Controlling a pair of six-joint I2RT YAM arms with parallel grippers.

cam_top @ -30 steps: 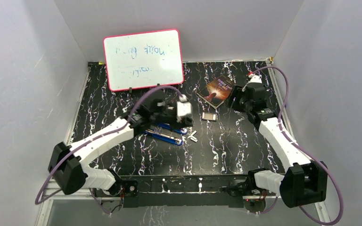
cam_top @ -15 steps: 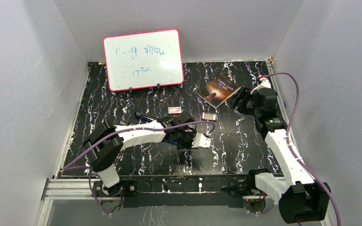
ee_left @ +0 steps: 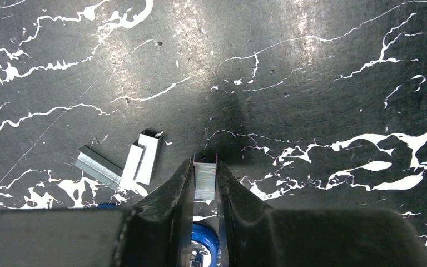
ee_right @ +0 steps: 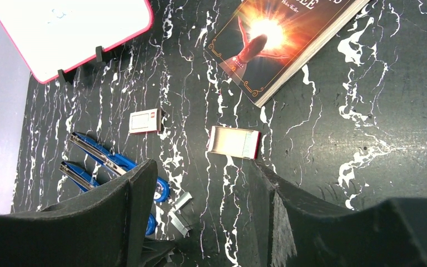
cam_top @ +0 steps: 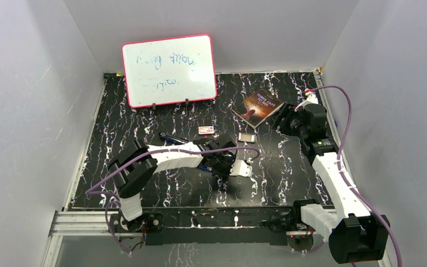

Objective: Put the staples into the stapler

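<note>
Black tabletop (cam_top: 278, 178) veined in white, enclosed by pale grey walls (cam_top: 28, 111).

Item 1: whiteboard (cam_top: 168, 69), pink-red frame, propped upright at the back left, with faint blue writing.

Item 2: book (cam_top: 258, 107), dark cover with an orange burst, lying flat at the back right of centre.

Item 3: small white box (cam_top: 205, 130) with a pink-red label, flat, in front of the whiteboard.

Item 4: small open carton (ee_right: 233, 142), red-edged, grey inside, near the book and apart from it.

Item 5: two separate staplers, blue, lying side by side left of centre and largely under the left arm in the top view.

Item 6: loose strips (ee_left: 139, 161) of silvery staples, side by side on the table close to the staplers' blue ends.

Item 7: left gripper (ee_left: 204, 167), low over the table, jaws clamped on one short strip of staples (ee_left: 204, 183), which stands upright between the dark fingers (ee_left: 172, 194).

Item 8: right gripper (ee_right: 200, 167), raised near the book at the right, jaws spread wide with nothing between them.
</note>
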